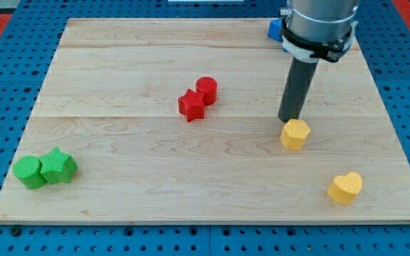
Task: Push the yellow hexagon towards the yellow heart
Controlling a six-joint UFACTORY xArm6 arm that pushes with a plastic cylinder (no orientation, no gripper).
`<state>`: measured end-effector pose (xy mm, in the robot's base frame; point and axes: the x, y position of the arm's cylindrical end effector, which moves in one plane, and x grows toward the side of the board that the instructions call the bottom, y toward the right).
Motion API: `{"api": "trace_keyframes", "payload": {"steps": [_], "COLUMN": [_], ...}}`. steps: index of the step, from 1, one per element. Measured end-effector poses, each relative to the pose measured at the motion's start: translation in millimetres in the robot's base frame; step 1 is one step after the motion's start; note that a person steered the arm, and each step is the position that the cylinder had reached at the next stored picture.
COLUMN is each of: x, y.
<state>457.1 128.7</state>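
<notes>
The yellow hexagon (pixel 295 134) lies right of the board's middle. The yellow heart (pixel 345 187) lies near the board's bottom right corner, below and to the right of the hexagon. My tip (pixel 289 119) stands just above the hexagon on its upper left side, touching it or nearly so. The dark rod rises from there to the grey arm at the view's top.
A red star (pixel 191 106) and a red cylinder (pixel 206 89) touch near the board's middle. A green cylinder (pixel 29 173) and a green star (pixel 58 166) touch at the bottom left. A blue block (pixel 275 30) shows partly behind the arm at the top. The wooden board (pixel 119 206) lies on a blue pegboard.
</notes>
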Motion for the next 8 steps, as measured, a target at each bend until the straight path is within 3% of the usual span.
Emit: {"api": "trace_keyframes", "payload": {"steps": [3, 5, 6, 7, 8], "x": [5, -53, -1, 12, 55], "y": [-9, -40, -50, -8, -1]}}
